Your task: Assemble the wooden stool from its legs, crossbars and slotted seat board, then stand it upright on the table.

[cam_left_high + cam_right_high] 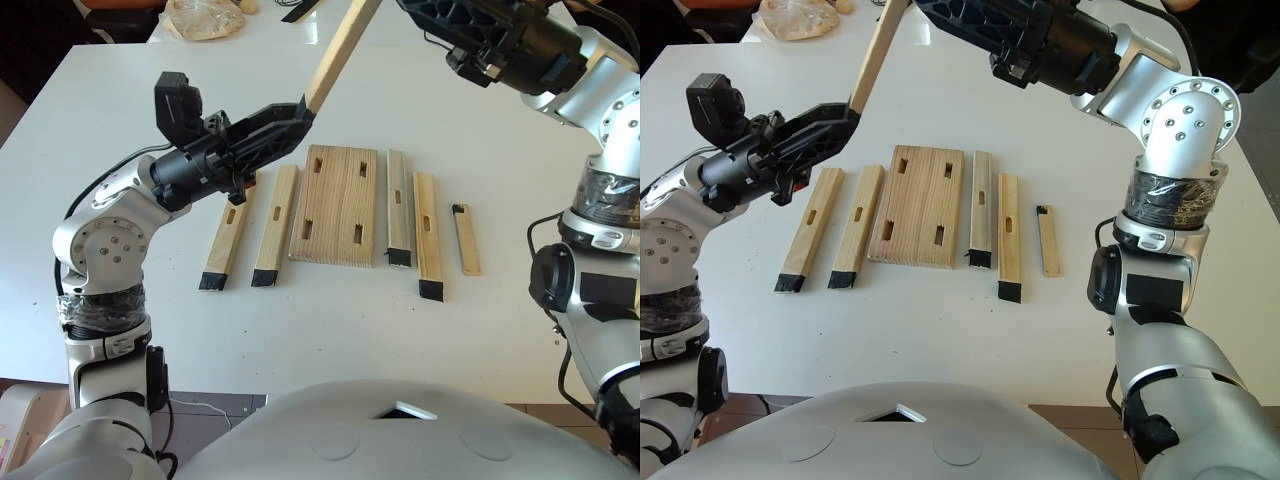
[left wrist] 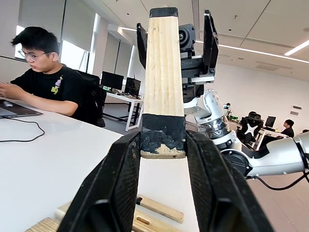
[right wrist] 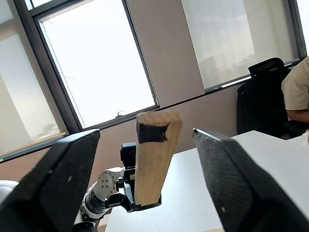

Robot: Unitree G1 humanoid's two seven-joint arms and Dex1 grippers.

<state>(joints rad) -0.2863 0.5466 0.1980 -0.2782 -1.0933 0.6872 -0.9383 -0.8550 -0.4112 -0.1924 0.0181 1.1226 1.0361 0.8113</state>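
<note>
My left gripper [image 1: 300,108] is shut on the black-taped end of a wooden crossbar [image 1: 340,50], held above the table and slanting up and away. At the crossbar's upper end, my right gripper [image 3: 147,134] stands open, one finger on each side of the tip with a gap to both. The slotted seat board [image 1: 335,205] lies flat at the table's middle. Two legs [image 1: 228,240] [image 1: 276,225] lie to its left and two more [image 1: 399,208] [image 1: 428,235] to its right. A short crossbar [image 1: 466,240] lies furthest right.
The white table [image 1: 120,120] has bare room on the left and along its front edge. A crumpled plastic bag [image 1: 203,17] sits on another surface behind the far edge.
</note>
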